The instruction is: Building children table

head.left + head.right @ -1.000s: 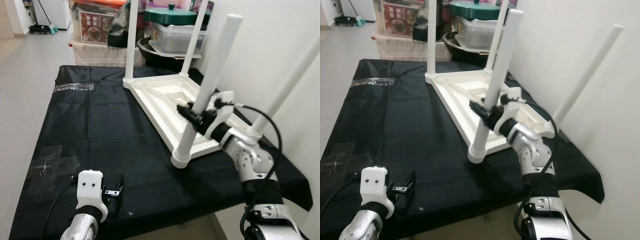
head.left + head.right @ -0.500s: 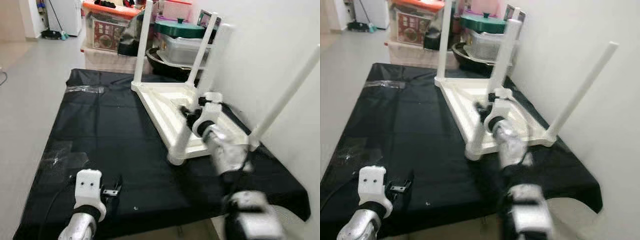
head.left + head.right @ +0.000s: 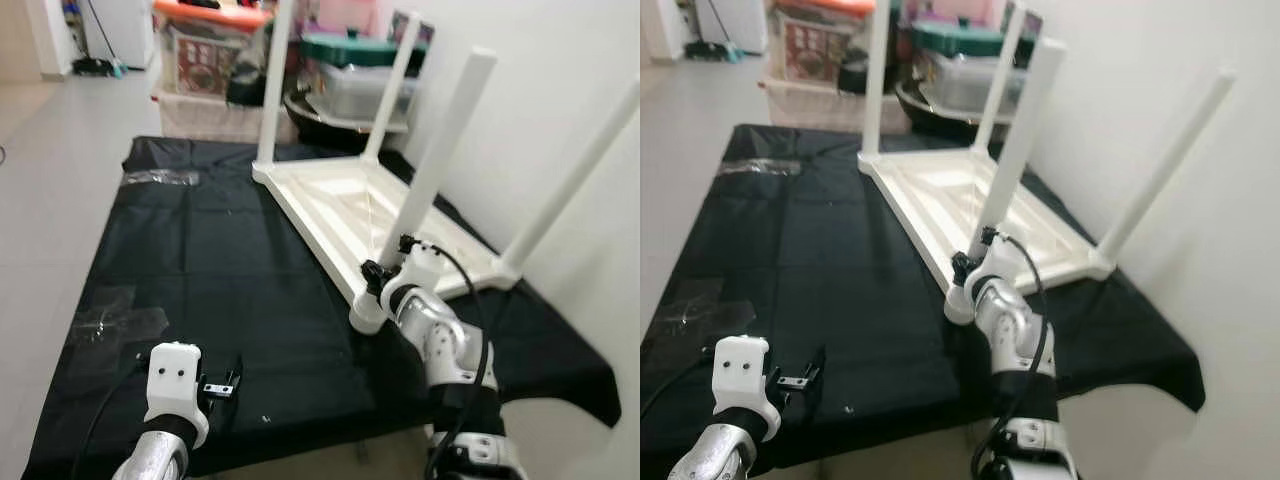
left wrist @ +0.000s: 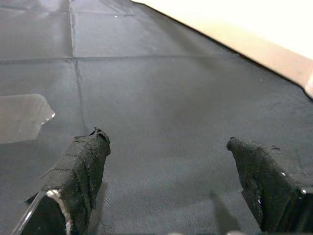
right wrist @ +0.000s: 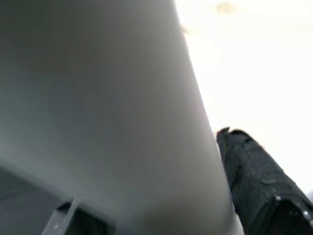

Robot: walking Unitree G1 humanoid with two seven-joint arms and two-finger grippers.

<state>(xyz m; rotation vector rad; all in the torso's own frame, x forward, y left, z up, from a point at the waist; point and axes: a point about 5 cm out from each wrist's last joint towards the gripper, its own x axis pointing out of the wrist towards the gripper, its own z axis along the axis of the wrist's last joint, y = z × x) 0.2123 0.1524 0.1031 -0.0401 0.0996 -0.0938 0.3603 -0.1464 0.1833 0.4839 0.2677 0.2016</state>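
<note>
White plastic makes up the children's table [image 3: 350, 205], which lies upside down on the black-clothed surface [image 3: 200, 260], right of centre in the head views, its four legs pointing up. The right tool [image 3: 385, 275] sits low on the near leg [image 3: 430, 170], close to the socket where that leg meets the tabletop corner. In the right wrist view the leg [image 5: 112, 122] is huge and pressed close, with one black finger [image 5: 254, 176] beside it; the fingers seem to straddle the leg, but whether they actually clamp it cannot be told.

The left tool [image 3: 225, 378] hovers low over the cloth at the lower left of the frame, fingers [image 4: 78, 171] spread wide and empty. Clear plastic wrapping [image 3: 105, 320] lies flat on the cloth at the left edge, and storage boxes [image 3: 215, 55] and a lidded pot [image 3: 355, 55] stand beyond the far end of the surface.

The risk from here looks to be the leg's seating. Pushing or twisting it sideways so near the base could lever the light tabletop across the slippery cloth toward the near edge, or tip it against the wall at the right. With nothing bracing the table, a half-seated leg could also pop out under a slanted force.
</note>
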